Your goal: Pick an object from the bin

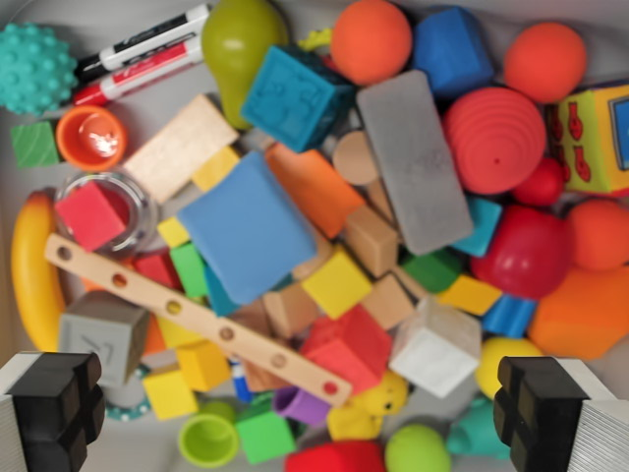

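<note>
Bin (29, 20) packed. Perforated strip (197, 320) runs diagonally over blocks, from the wrist view's left toward bottom centre. Slab (413, 162) leans right of centre, touching ridged dome (494, 140) on its right. Two markers (147, 54) top left, beside spiky ball (34, 67). Banana (34, 270) along left wall; jar (103, 206) just right, holding a cube (90, 214).

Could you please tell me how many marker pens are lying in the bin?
2: a black-capped marker and a red-capped marker, side by side at the wrist view's top left beside the teal spiky ball. Others may be buried.

Grey bin (39, 20) crammed with toys
</note>
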Robot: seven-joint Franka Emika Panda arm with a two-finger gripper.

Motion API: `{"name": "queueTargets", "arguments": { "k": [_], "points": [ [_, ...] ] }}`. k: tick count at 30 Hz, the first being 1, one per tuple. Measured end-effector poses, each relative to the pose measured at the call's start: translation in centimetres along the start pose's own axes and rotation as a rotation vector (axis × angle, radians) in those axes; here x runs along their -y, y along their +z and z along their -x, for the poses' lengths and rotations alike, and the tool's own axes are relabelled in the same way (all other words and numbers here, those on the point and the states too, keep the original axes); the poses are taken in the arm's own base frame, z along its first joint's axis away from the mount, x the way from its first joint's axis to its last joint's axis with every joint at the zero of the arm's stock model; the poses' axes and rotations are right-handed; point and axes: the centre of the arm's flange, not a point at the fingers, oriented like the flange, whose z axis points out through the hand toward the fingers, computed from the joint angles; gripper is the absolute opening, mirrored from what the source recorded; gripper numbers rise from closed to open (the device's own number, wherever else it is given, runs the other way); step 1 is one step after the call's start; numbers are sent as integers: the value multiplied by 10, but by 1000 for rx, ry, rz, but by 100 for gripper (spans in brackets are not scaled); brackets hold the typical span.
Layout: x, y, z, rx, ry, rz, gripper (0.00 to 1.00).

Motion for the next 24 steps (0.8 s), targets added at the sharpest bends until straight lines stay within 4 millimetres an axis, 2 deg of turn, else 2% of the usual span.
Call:
{"name": "queueTargets", "arguments": {
  "k": [11,24],
  "points": [
    [-1,16,7,4,88,4,100],
    [-1,48,22,11,262,13,100]
  ]
}}
